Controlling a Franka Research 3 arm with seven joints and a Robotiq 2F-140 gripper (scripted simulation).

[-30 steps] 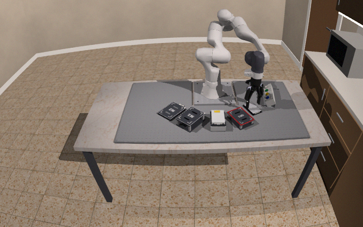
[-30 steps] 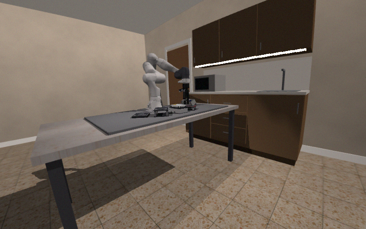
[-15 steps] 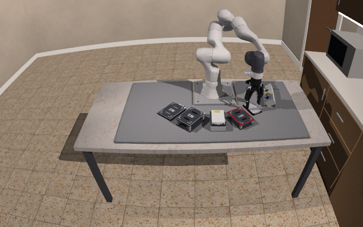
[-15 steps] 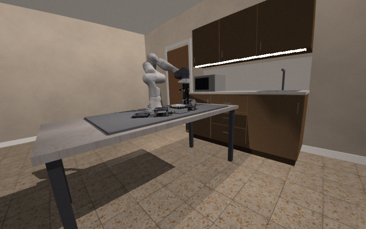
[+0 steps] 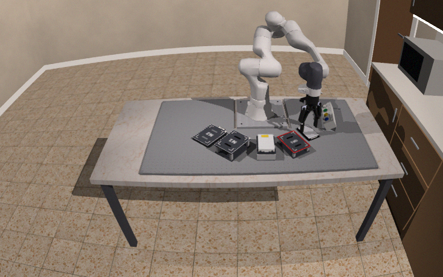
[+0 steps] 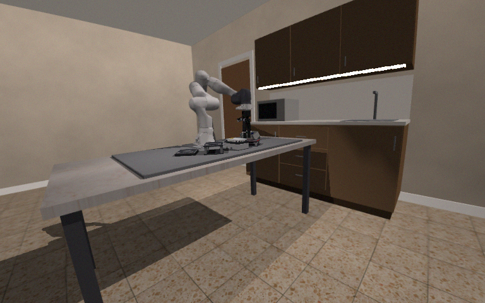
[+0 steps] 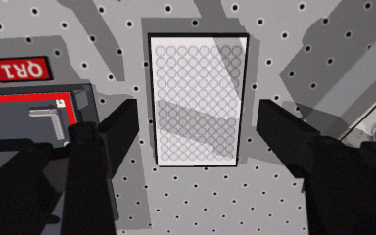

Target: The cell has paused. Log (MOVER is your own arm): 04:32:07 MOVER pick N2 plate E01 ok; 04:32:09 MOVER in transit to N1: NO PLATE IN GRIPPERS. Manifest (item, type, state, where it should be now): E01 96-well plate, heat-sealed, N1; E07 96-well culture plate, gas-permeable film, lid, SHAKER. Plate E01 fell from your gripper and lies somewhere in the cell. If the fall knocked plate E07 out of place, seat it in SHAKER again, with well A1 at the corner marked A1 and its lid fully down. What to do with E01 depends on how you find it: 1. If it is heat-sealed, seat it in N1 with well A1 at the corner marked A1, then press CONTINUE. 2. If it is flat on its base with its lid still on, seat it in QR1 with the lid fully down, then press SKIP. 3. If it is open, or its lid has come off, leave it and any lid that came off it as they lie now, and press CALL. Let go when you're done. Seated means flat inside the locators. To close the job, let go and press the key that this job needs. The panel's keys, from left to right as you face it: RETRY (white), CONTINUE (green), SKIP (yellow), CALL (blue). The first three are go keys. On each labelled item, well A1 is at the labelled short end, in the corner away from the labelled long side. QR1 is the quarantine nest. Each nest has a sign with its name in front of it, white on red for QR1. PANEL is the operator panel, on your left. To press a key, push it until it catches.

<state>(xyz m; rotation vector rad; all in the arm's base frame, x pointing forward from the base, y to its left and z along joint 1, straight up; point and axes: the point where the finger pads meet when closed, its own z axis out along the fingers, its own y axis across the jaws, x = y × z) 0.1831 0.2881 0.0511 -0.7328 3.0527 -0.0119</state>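
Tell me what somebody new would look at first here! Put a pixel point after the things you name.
Probably the big white robot arm (image 5: 270, 68) (image 6: 204, 103), standing at the back of the table (image 5: 107, 153) (image 6: 67, 178). Next, the bright red outline of the QR1 nest (image 5: 293, 152) (image 7: 34, 98), near the table's front. Between them, a pale plate (image 5: 309, 131) (image 7: 198, 105) lies under the black gripper (image 5: 309, 127) (image 7: 198, 115).

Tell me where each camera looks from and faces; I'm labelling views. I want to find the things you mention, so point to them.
Top: high in front of the table, looking down at the robot arm (image 5: 261, 67) (image 6: 203, 103), whole arm visible.
Exterior: low, off a table end, looking along it; whole arm too.
Wrist: at the gripper (image 5: 309, 130) (image 7: 198, 115), facing down; its fingers show.
Top and wrist share the white plate (image 5: 310, 132) (image 7: 196, 103).
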